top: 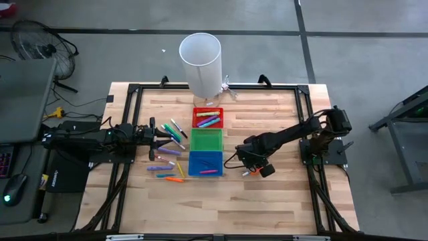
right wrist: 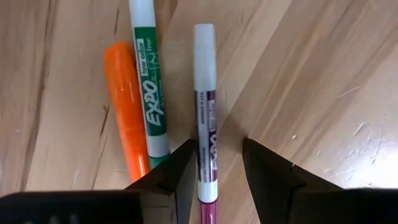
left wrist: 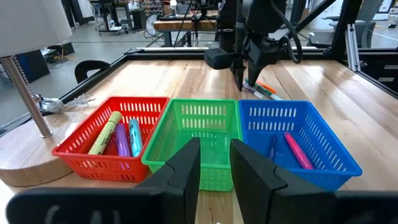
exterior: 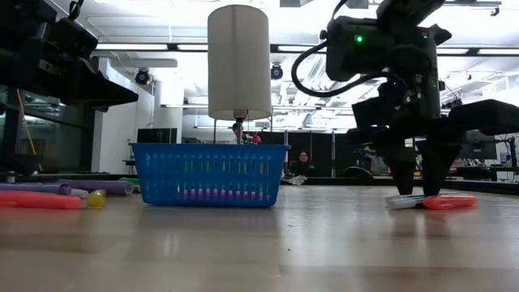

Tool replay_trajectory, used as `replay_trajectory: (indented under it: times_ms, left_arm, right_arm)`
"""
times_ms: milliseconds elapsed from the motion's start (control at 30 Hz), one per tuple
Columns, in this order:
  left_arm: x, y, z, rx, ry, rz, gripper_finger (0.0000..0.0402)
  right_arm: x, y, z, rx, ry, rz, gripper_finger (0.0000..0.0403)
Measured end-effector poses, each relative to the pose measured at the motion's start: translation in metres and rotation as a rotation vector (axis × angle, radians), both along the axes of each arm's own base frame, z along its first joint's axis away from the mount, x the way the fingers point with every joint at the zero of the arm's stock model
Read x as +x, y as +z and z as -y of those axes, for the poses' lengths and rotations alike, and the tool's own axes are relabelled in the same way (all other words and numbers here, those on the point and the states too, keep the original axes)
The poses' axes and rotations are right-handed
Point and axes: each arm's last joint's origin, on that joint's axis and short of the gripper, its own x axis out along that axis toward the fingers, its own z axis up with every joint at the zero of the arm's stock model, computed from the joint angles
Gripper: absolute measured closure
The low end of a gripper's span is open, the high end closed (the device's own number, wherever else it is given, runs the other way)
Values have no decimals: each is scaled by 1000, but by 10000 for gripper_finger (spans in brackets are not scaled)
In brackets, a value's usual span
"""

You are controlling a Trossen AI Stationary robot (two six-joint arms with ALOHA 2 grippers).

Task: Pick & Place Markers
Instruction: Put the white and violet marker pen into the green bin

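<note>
- Purple marker (right wrist: 206, 134) lies flat on the surface directly under the right claw (right wrist: 216, 163); its long axis runs lengthwise through the gap, parallel to the fingers' inner faces rather than across them
- Right claw is open and holds nothing; one finger sits just beside the purple marker's barrel, the other stands off on the far side; fingertips are down near the surface
- Green marker (right wrist: 148, 81) and orange marker (right wrist: 126, 118) lie just outside that same near finger, parallel to the purple one; the close finger is likely to nudge the green one
- Judgement: closing now would pinch the barrel across its width, so the coming move needs only a small sideways centring
- Blue bin (top: 206, 163) lies just beside this claw; both arms are about equally near
- Left claw (left wrist: 215, 163) waits on the bins' far side, facing the green bin (left wrist: 202, 134), fingers slightly parted, empty
</note>
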Motion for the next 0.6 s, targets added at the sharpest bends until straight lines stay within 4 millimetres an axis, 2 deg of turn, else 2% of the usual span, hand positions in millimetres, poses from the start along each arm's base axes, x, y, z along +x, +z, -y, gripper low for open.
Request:
replay_trajectory:
  times_ms: [200,500,600]
  left_arm:
    - [0,0,0,0,0,0,316]
    - [0,0,0,0,0,0,316]
    - [0,0,0,0,0,0,316]
  right_arm:
    - [3,-9,0,-35,-4,-13,287]
    - [4,-10,1,-52,-23,-2,379]
    - [5,-10,1,-47,-44,-2,383]
